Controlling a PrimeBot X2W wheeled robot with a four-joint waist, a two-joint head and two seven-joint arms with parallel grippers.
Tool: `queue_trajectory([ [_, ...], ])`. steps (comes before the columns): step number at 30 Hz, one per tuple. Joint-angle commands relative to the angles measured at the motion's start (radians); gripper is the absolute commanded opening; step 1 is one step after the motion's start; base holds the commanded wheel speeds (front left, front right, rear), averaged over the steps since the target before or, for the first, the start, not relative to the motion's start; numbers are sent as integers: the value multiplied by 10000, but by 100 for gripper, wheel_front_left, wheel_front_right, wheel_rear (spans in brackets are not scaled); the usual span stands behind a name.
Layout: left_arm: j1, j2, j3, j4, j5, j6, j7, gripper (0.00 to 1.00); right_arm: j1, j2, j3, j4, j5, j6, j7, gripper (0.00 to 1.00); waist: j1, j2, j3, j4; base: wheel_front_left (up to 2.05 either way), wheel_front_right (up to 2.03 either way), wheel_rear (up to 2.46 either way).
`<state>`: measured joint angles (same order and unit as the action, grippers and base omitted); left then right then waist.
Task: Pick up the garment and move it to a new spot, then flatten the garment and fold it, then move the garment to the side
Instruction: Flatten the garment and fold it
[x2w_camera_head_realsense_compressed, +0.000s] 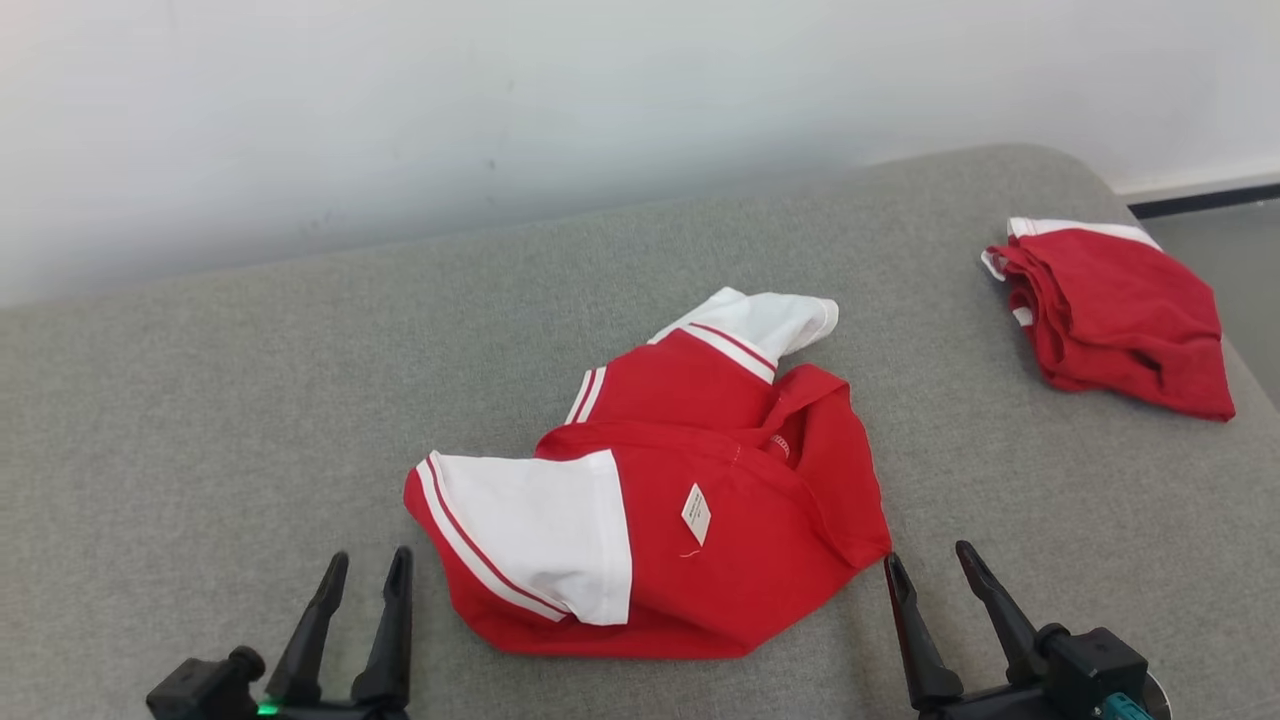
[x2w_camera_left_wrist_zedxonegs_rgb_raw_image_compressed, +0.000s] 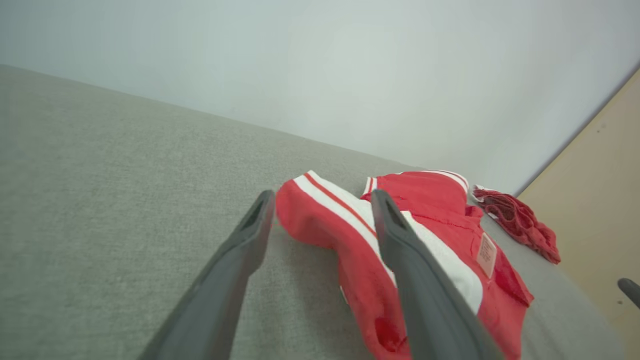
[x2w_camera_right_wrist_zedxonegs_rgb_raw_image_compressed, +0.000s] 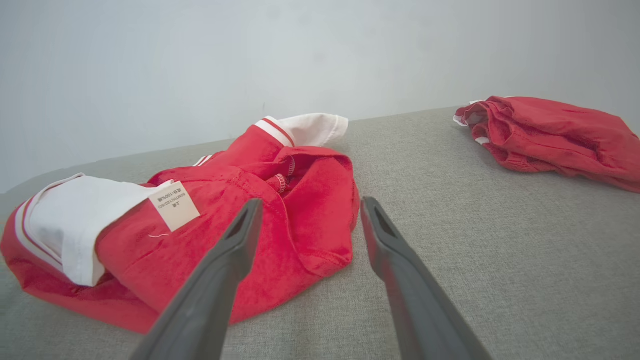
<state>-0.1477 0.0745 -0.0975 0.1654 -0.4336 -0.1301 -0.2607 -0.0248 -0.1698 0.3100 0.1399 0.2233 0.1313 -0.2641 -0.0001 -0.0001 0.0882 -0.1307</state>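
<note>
Between the left gripper (x2w_camera_head_realsense_compressed: 371, 553) and right gripper (x2w_camera_head_realsense_compressed: 928, 552), both spread and holding nothing, lies the crumpled red-and-white shirt (x2w_camera_head_realsense_compressed: 700, 500). Beyond the right gripper, well apart, sits a folded red garment (x2w_camera_head_realsense_compressed: 1120, 320). Under everything is a grey fabric-covered bench (x2w_camera_head_realsense_compressed: 200, 420), and behind it a white wall (x2w_camera_head_realsense_compressed: 400, 100).

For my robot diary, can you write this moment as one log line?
garment: crumpled on grey surface | left gripper: open, empty | right gripper: open, empty | second red garment: far right
</note>
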Motion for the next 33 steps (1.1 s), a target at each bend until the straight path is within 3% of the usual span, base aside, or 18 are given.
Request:
queue_trajectory([
  [1, -47, 306, -57, 355, -197, -1, 13, 100, 102, -37, 64, -8, 52, -12, -7, 100, 1, 1, -258, 65, 0, 0, 0],
  [6, -1064, 895, -362, 1026, -1539, -2, 1626, 100, 144, -73, 138, -26, 81, -12, -7, 100, 1, 1, -330, 25, 0, 0, 0],
  [12, -2353, 1772, -466, 1536, -3463, -6, 4534, 100, 116, -130, 151, -55, 96, -12, -7, 100, 1, 1, -253, -186, 0, 0, 0],
  [16, -3171, 1902, -340, 1810, -4413, 440, 6458, 100, 155, -87, 109, -68, 75, -12, -7, 100, 1, 1, -194, -301, 0, 0, 0],
  [17, -3171, 1902, -340, 1810, -4413, 440, 6458, 100, 155, -87, 109, -68, 75, -12, -7, 100, 1, 1, -194, -301, 0, 0, 0],
  [24, -4214, 2307, -1063, 2187, -4326, 1344, 9030, 100, -44, 24, 154, -55, 40, -12, -7, 100, 1, 1, -4, -486, 0, 0, 0],
  [33, -5146, 2407, -1851, 2643, -3846, 1434, 10008, 100, -391, 104, 254, -44, 66, -12, -6, 100, 1, 1, 414, -742, 0, 0, 0],
])
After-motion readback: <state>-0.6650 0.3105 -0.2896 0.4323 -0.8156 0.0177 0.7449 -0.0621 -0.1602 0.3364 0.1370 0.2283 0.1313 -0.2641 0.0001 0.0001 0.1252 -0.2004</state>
